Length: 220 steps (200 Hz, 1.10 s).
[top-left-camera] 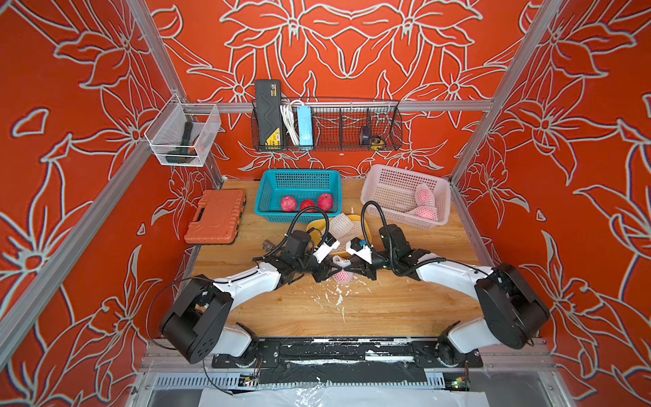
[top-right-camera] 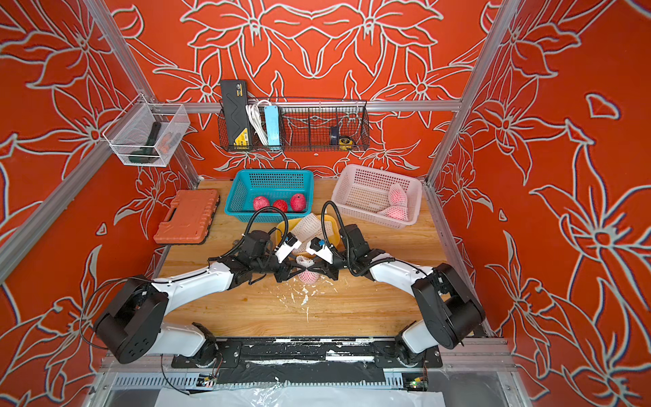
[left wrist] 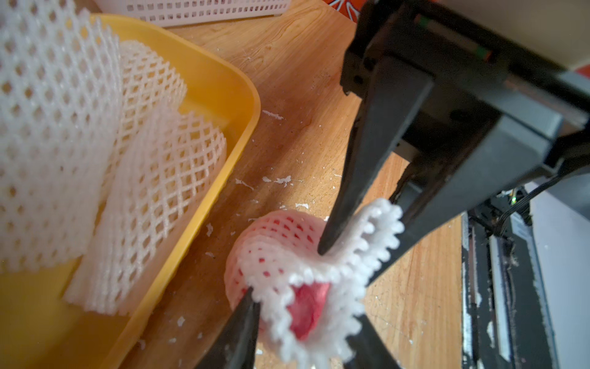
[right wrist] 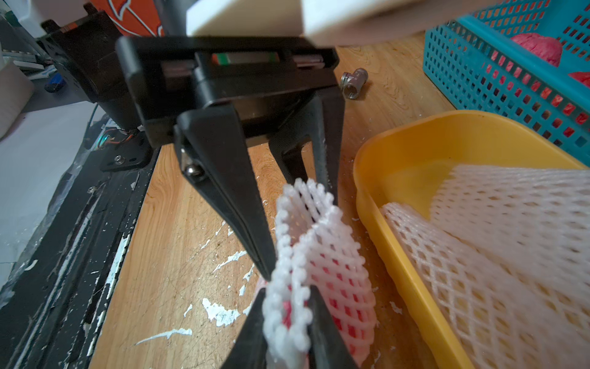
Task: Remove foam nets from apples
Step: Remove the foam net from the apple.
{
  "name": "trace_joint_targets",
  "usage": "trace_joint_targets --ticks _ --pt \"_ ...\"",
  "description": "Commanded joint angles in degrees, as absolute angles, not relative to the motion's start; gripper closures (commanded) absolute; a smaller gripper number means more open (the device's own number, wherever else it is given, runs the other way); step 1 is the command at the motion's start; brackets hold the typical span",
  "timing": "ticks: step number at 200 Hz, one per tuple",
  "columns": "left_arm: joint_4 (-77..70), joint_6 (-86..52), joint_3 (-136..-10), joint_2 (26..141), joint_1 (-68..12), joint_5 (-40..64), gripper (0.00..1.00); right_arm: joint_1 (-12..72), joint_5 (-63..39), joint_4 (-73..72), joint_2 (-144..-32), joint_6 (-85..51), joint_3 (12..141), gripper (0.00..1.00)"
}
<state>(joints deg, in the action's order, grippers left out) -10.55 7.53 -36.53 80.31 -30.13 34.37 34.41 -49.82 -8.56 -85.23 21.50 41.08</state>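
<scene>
Wooden tabletop [top-left-camera: 387,317] carries the apple [left wrist: 306,303], sleeved in its foam net [left wrist: 281,242], between both tools. The right gripper [right wrist: 287,316] is clamped on the frilly rim; the left gripper [left wrist: 305,316] stands apart astride the opposite rim (likely to stretch the mouth).

Apple [top-left-camera: 342,278] w/ net [top-left-camera: 339,261] before tray [top-left-camera: 313,225]; baskets [top-left-camera: 265,197] [top-left-camera: 373,183] behind, maybe touching.

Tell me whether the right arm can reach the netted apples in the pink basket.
Probably yes: netted apples lie in the open-topped pink basket beside it, nothing between, though the right tool now pinches a foam net.
</scene>
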Motion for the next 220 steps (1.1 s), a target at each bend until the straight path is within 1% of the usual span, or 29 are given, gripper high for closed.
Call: trace_joint_targets --ticks 1,9,17,29,38,51,70,82,103,139,172,186,198,220 --pt "-12.0 8.3 -36.3 81.2 -30.7 35.8 0.72 34.6 -48.7 -10.2 -85.7 20.9 40.6 0.72" --pt "-11.7 8.5 -36.2 81.2 -30.7 35.8 0.77 34.6 -47.7 -10.3 -85.5 20.5 40.5 0.68" --pt "-11.5 8.7 -36.1 81.2 -30.7 35.8 0.8 34.7 -46.8 -9.9 -85.1 20.5 40.3 0.62" --pt "-11.3 8.8 -36.0 80.7 -30.7 35.9 0.84 34.7 -45.2 -9.8 -84.8 20.5 39.8 0.51" --pt "-11.2 8.8 -35.9 80.0 -30.7 36.1 0.86 34.7 -44.4 -9.7 -84.7 20.7 39.3 0.44" --pt "-11.3 8.8 -35.5 78.7 -30.7 36.7 0.89 34.6 -43.6 -9.6 -84.6 21.0 38.6 0.39" --pt "-11.6 9.1 -34.6 76.6 -30.7 38.4 0.9 34.5 -44.2 -10.2 -84.7 21.6 37.8 0.31" --pt "-12.6 9.4 -33.7 75.4 -30.7 39.8 0.9 34.5 -45.6 -10.3 -85.1 22.1 38.1 0.29" --pt "-13.5 9.8 -32.8 74.6 -30.7 41.1 0.9 34.5 -48.3 -8.9 -86.5 22.7 39.9 0.29" --pt "-14.2 10.1 -32.3 74.8 -30.8 42.1 0.9 34.5 -52.1 -9.0 -87.6 24.0 41.3 0.37" --pt "-13.8 10.8 -32.5 75.5 -30.9 41.8 0.9 34.5 -53.7 -9.2 -88.0 24.4 41.6 0.46" --pt "-13.9 10.9 -32.6 75.6 -30.9 41.6 0.9 34.4 -53.8 -9.0 -88.1 24.7 41.7 0.51" --pt "-14.0 10.8 -32.7 75.6 -30.9 41.6 0.9 34.5 -53.8 -9.4 -88.0 24.5 41.7 0.57" --pt "-13.5 10.8 -33.0 76.1 -30.9 41.3 0.9 34.5 -53.6 -11.5 -87.2 23.5 41.1 0.65"
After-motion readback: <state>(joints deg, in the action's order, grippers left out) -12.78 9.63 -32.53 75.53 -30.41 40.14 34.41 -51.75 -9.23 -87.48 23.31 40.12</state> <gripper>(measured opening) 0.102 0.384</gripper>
